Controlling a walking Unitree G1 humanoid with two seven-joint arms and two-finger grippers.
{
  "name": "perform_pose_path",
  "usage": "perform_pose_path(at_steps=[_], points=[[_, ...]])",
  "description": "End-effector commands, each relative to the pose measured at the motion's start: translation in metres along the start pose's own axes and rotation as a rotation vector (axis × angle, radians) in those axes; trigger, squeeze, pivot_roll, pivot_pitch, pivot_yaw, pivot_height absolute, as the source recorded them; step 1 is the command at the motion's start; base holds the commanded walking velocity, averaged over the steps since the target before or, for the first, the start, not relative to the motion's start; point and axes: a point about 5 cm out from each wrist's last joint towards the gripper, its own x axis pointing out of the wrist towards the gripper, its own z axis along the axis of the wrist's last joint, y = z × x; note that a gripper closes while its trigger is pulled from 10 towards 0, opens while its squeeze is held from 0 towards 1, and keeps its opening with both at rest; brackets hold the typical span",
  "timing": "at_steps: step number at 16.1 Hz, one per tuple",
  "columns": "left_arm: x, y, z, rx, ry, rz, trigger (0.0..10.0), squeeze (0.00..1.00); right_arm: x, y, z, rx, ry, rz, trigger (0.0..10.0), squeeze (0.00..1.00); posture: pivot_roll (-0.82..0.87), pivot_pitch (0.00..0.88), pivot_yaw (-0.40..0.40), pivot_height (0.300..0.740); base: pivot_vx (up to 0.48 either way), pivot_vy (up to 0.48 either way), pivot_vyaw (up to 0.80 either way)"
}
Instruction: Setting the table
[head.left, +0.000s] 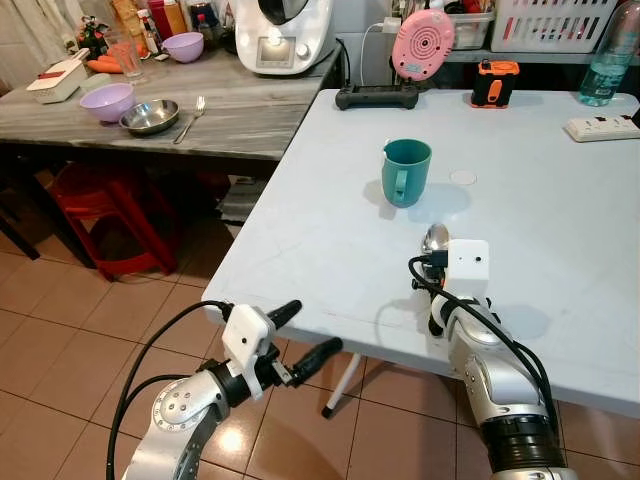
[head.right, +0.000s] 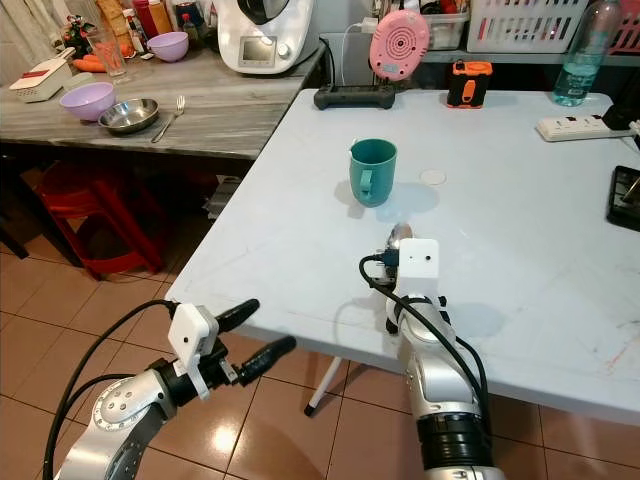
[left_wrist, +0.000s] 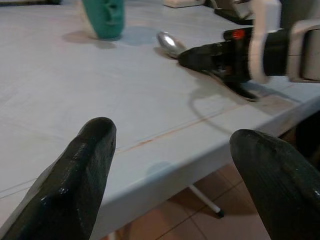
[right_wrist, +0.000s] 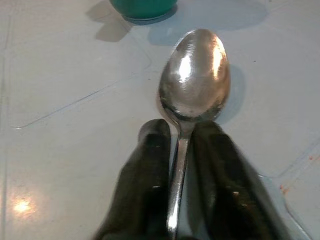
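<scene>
Near the front edge of the white table: both grippers are at work here, the right over the top, the left off the edge.
White table (head.left: 560, 200): a pale top reaching from the front edge back to the wall side.
Grey counter (head.left: 250, 110): beside the table's left edge, carrying a purple bowl (head.left: 107, 101), a steel bowl (head.left: 150, 116) and a fork (head.left: 192, 116).
Left gripper (head.left: 300, 335): just outside the table's front-left edge, over the tiled floor (head.left: 60, 300); fingers (left_wrist: 80, 175) spread wide apart, nothing between them.
Right gripper (right_wrist: 182, 150): low over the tabletop near the front edge; fingers around the spoon's handle, not closed tight on it.
Teal mug (head.left: 406, 171): upright toward the middle of the tabletop, beyond the spoon's bowl and apart from it.
Spoon (right_wrist: 194, 80): handle between the right gripper's fingers, not yet held, bowl pointing toward the mug and close to the tabletop; whether it touches cannot be told.
</scene>
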Motion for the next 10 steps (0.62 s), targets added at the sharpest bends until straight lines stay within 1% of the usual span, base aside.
perform_pose_path(at_steps=[1,3,6,8,10], points=[[-0.003,0.0,0.003,0.003,-0.002,-0.017,10.0,0.0,-0.003,0.0,-0.026,-0.004,0.116,0.009,0.0,0.0,-0.07,0.078,0.11,0.74,0.0,0.0,0.0],[-0.002,0.0,0.004,-0.002,-0.004,-0.034,10.0,0.0,-0.004,-0.004,-0.03,0.016,0.136,-0.009,0.0,0.0,-0.07,0.078,0.11,0.74,0.0,0.0,0.0],[-0.003,0.0,0.004,0.002,-0.004,-0.037,10.0,0.0,-0.005,-0.006,-0.034,0.043,0.149,-0.022,0.0,0.0,-0.07,0.073,0.112,0.74,0.0,0.0,0.0],[-0.003,0.003,0.006,0.026,-0.011,-0.009,10.0,0.0,-0.006,-0.006,-0.035,0.065,0.155,-0.026,0.0,0.0,-0.07,0.073,0.112,0.74,0.0,0.0,0.0],[-0.001,0.012,0.011,0.051,-0.037,0.055,10.0,0.0,-0.006,-0.006,-0.036,0.103,0.158,-0.03,0.0,0.0,-0.07,0.066,0.113,0.74,0.0,0.0,0.0]])
